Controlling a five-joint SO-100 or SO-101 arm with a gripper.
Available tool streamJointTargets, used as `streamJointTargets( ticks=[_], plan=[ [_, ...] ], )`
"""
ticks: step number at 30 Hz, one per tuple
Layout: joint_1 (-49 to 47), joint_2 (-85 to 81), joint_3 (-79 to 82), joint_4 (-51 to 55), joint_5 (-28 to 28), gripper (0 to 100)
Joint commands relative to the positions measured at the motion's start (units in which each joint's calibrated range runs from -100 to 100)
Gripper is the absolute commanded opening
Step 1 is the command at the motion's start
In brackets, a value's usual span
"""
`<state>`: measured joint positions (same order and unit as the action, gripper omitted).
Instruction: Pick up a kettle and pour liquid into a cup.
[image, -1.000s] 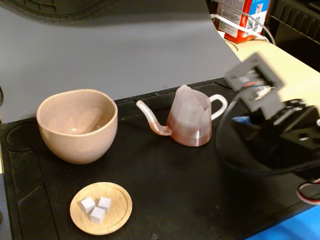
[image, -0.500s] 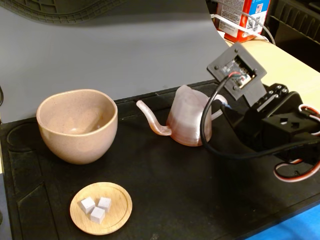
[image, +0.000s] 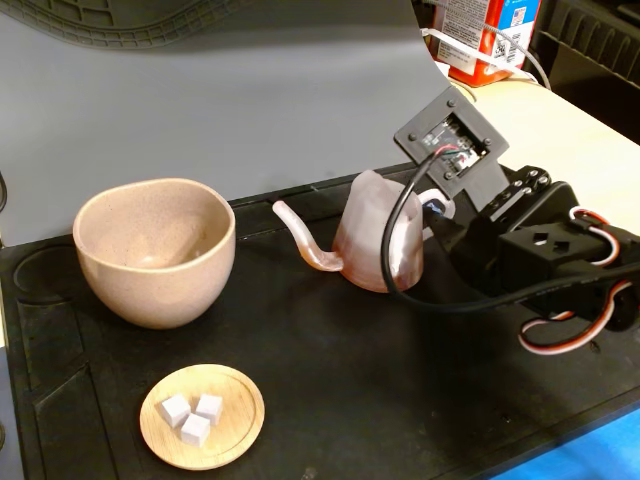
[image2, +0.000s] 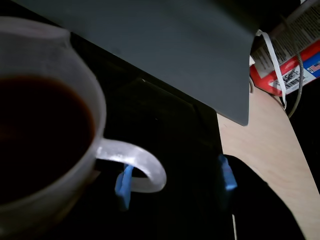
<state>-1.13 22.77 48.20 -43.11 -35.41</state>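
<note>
Kettle (image: 378, 235) sits upright on the black mat (image: 330, 380), spout aimed at the cup (image: 155, 250) over on the left in the fixed view. The gripper (image2: 175, 181) is spread wide at the handle (image2: 142, 167), one blue-tipped finger (image2: 123, 186) tucked under the loop, the other off to the side, nothing clamped. Dark liquid (image2: 40, 130) fills the kettle in the wrist view. A wooden dish (image: 202, 416) with white cubes (image: 192, 416) sits nearer the camera.
</note>
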Motion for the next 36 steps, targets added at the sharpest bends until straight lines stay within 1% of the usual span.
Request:
streamJointTargets(
  ticks=[1,2,7,8,14,15,16,17,18,32,34,36],
  plan=[
    [0.6,-0.2,-2.2,-0.1,0.2,21],
    [0.6,-0.2,-2.9,-0.1,1.4,21],
    [0.3,-0.2,-4.2,-0.7,1.7,21],
    [0.6,-0.2,-4.6,-0.9,3.3,21],
    [0.3,-0.2,-3.6,-0.3,3.3,20],
    [0.4,0.8,-3.8,-0.9,3.3,13],
    [0.1,2.4,-3.9,-1.0,3.3,13],
    [0.1,2.8,-4.4,-1.0,3.3,9],
    [0.6,2.9,-4.6,-3.9,3.3,0],
    [0.0,1.5,-3.7,-5.3,3.4,1],
    [0.3,-3.8,-1.7,-4.2,3.4,1],
    [-0.3,-9.0,-1.0,-0.5,3.3,1]
  ],
)
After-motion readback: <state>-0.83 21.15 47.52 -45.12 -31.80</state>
